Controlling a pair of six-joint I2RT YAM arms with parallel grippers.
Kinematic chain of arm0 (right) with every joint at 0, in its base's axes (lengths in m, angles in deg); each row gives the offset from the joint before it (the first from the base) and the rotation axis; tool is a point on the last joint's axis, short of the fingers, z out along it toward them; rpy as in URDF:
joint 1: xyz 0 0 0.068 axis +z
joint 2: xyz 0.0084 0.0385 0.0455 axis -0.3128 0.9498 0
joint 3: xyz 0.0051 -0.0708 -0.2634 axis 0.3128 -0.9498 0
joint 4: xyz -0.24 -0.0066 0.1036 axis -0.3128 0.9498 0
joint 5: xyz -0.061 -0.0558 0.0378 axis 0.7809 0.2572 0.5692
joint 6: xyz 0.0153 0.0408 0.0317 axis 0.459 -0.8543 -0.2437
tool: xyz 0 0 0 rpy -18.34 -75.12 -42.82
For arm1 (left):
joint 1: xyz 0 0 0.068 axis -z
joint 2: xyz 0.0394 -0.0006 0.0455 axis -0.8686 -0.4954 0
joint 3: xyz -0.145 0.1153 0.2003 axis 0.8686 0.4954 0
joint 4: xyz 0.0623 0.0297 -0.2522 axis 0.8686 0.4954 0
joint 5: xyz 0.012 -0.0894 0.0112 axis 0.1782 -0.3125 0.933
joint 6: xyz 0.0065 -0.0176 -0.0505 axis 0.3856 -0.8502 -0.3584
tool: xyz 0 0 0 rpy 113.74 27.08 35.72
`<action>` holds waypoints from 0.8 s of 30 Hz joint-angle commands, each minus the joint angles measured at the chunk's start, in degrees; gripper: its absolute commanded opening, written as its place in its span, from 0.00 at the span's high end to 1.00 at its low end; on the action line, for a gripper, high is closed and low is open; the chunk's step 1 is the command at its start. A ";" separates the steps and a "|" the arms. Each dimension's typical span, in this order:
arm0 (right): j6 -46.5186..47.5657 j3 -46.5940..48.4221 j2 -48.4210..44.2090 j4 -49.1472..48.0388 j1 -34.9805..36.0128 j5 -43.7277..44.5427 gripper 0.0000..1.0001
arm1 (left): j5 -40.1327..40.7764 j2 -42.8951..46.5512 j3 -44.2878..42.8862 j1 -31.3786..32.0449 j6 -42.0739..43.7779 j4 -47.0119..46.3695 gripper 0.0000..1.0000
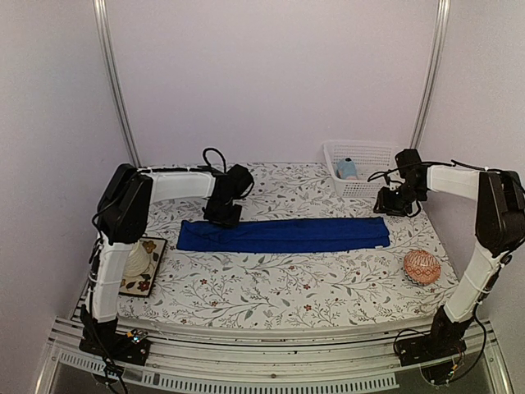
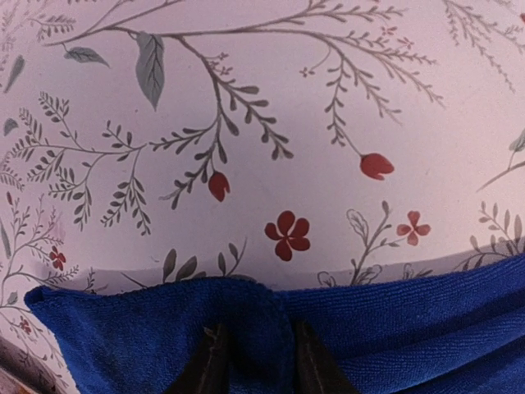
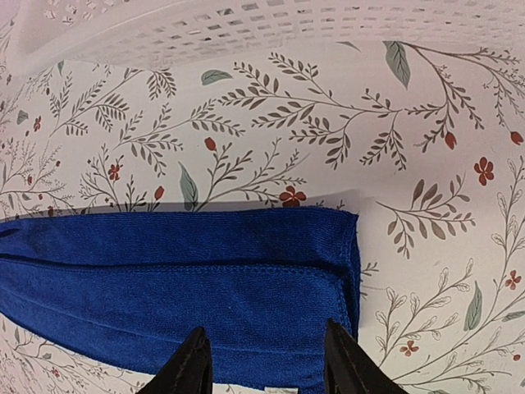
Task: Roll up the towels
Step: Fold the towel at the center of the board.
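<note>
Blue towel [image 1: 283, 235] lies unrolled on counter [image 1: 271, 287]. Left end is being clamped by left tool [image 2: 258, 328]. Right tool [image 3: 262, 328] is held apart above right end. First fold-over is needed next.

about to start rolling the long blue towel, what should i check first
1. royal-blue towel lies flat and straight: ok
2. left gripper pinches its left end: not yet, still closing
3. right gripper holds the right end: not ok, open over it
4. ball apart from the towel: ok
5. light-blue towel in the basket rolled: cannot tell
</note>
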 commanded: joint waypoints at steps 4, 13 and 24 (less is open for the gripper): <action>0.46 -0.69 -1.09 -0.75 0.48 -0.53 0.53 | 0.33 0.20 -1.51 -1.33 -0.42 -0.36 0.79; 0.55 -0.26 -0.54 -0.06 0.66 -1.03 0.53 | 0.47 3.07 -1.20 -1.62 -2.73 0.46 1.00; -0.54 -0.69 -1.31 2.20 0.94 -3.40 0.53 | 2.05 21.76 18.22 -2.11 -15.16 -1.73 1.00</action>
